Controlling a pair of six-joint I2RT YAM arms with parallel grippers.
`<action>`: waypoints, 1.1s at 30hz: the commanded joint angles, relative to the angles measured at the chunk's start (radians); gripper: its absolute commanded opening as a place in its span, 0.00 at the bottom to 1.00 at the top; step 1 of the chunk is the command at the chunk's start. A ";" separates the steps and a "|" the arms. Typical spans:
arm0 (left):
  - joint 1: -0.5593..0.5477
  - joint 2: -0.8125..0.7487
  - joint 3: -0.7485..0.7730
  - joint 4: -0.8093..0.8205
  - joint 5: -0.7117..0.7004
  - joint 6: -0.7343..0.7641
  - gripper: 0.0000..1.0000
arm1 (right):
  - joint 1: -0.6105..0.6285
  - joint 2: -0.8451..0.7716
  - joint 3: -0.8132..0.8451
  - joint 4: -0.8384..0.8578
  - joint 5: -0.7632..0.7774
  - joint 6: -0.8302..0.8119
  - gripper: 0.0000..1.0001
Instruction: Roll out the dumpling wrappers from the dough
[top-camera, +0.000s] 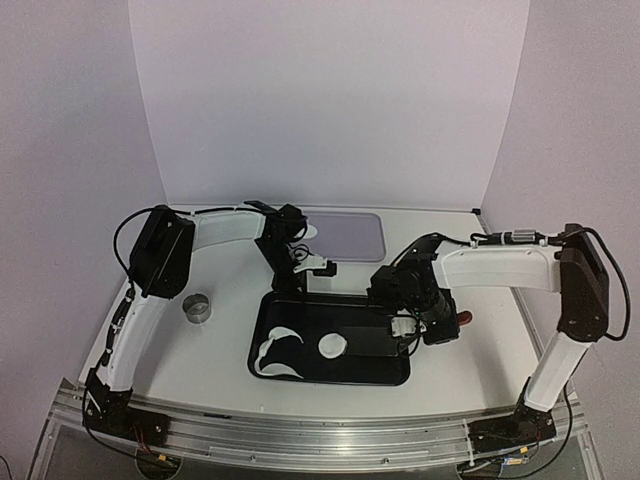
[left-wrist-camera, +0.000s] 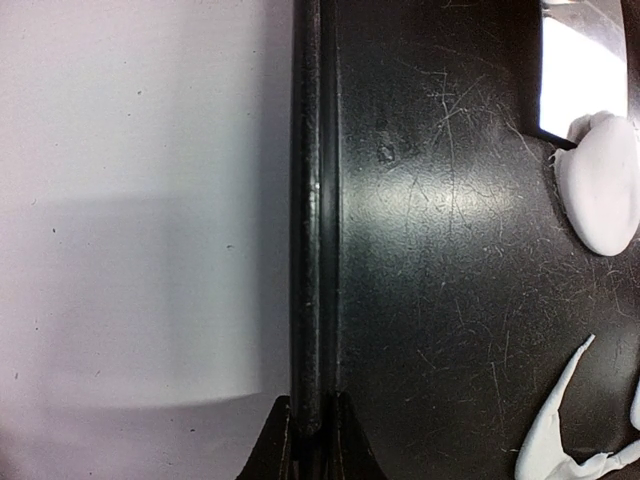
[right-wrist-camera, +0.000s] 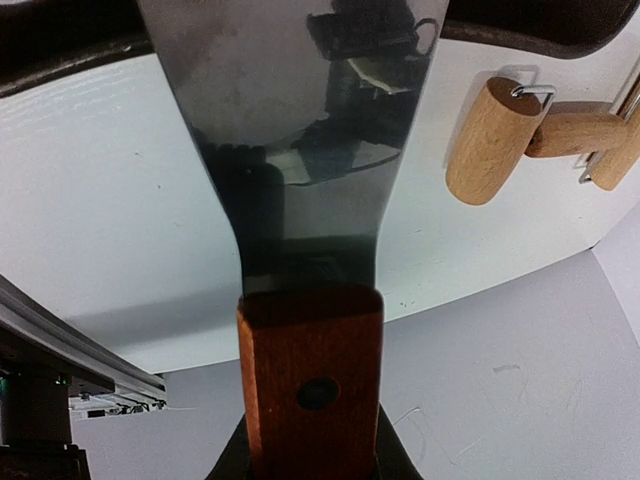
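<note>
Black plastic tray (top-camera: 340, 372) sits on the white worktop (top-camera: 220, 350), by the middle of its near edge. One dumpling wrapper (top-camera: 332, 345), a small round white disc, lies flat on the tray floor near the middle. Curved dough strips (top-camera: 275, 357) lie apart from it at the end of the tray nearer the worktop's left edge.

The left fingers (left-wrist-camera: 285, 450) are clenched on the tray's far rim, one on the outside and one on the inside.

The right fingers (right-wrist-camera: 395, 462) grasp the wooden handle of a scraper (right-wrist-camera: 310, 350) over the tray's right end. Its shiny metal blade points into the tray. In the left wrist view a corner of the blade comes just beside the wrapper; whether they touch I cannot tell.

A wooden rolling pin (right-wrist-camera: 495, 140) lies on the worktop just outside the tray's right end. A small metal ring (top-camera: 197, 308) stands on the worktop left of the tray, apart from it. A lavender tray (top-camera: 345, 235) rests against the worktop's far edge.
</note>
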 joint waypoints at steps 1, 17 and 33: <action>0.004 0.029 0.038 0.109 -0.101 0.023 0.00 | 0.002 0.041 0.054 -0.024 0.055 0.004 0.00; 0.004 0.032 0.045 0.112 -0.109 0.031 0.00 | 0.061 0.037 0.035 -0.053 -0.046 -0.012 0.00; 0.004 0.020 0.069 0.088 -0.082 0.024 0.00 | 0.010 0.087 0.103 -0.106 -0.016 0.059 0.00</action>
